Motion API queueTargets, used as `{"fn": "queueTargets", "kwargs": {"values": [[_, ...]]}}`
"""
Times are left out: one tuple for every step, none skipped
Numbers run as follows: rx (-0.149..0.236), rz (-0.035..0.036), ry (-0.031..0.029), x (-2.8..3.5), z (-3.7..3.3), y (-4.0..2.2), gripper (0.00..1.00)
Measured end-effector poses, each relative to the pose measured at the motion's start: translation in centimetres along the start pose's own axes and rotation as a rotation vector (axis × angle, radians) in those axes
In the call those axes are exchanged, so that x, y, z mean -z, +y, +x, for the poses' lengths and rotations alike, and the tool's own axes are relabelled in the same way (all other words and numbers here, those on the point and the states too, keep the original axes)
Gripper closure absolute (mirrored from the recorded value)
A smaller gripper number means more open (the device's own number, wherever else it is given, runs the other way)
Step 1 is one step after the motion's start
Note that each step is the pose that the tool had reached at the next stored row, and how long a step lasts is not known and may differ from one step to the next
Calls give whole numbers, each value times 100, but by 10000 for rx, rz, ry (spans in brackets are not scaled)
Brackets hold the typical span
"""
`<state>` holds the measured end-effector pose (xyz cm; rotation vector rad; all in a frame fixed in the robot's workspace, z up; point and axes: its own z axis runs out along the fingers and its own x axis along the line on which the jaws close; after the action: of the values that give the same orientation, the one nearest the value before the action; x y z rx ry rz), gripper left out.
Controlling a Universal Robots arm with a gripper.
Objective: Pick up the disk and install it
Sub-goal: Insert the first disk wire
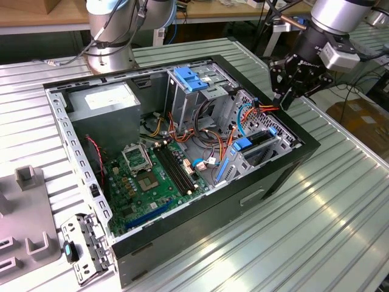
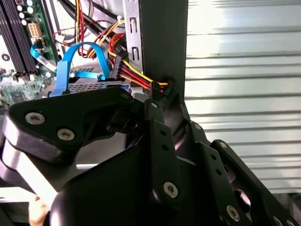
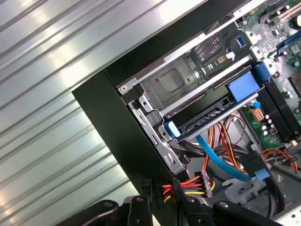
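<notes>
The disk [image 1: 258, 141] lies in the lower slot of the drive cage at the open computer case's corner, on the exterior view's right. In the first wrist view the disk [image 3: 204, 118] is a dark slab with a blue rail end [image 3: 171, 128] under the cage's blue latch [image 3: 242, 87]. My gripper [image 1: 284, 100] hangs over the case rim just behind the cage. In both wrist views its fingertips [image 3: 178, 190] close together around a black power plug [image 2: 167, 87] trailing red, yellow and orange wires. A blue data cable [image 2: 80, 52] loops beside it.
The black case [image 1: 285, 167] lies open on a ribbed metal table [image 1: 328, 231], motherboard [image 1: 152, 182] in the middle, grey power supply box [image 1: 109, 106] at the back. A second blue-latched cage [image 1: 191, 79] stands behind. A grey fixture [image 1: 27, 213] sits at the exterior view's left.
</notes>
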<state>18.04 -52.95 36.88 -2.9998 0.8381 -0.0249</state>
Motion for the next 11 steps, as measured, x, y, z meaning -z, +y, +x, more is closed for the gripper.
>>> {"fn": "queueTargets", "kwargs": {"values": [[155,0,-3,-5,0,0,70],[364,1,-9,-14,1,-3,70],[492,2,-13,-19,4,-8,70],[558,2,-14,-21,8,-13,70],[623,2,-16,-22,15,-21,70],[674,5,-19,-25,21,-30,70],[779,5,-22,-28,24,-45,70],[803,6,-23,-30,23,-46,71],[808,5,-23,-29,23,-46,71],[808,3,-22,-29,23,-46,78],[811,4,-23,-27,23,-46,84]]}}
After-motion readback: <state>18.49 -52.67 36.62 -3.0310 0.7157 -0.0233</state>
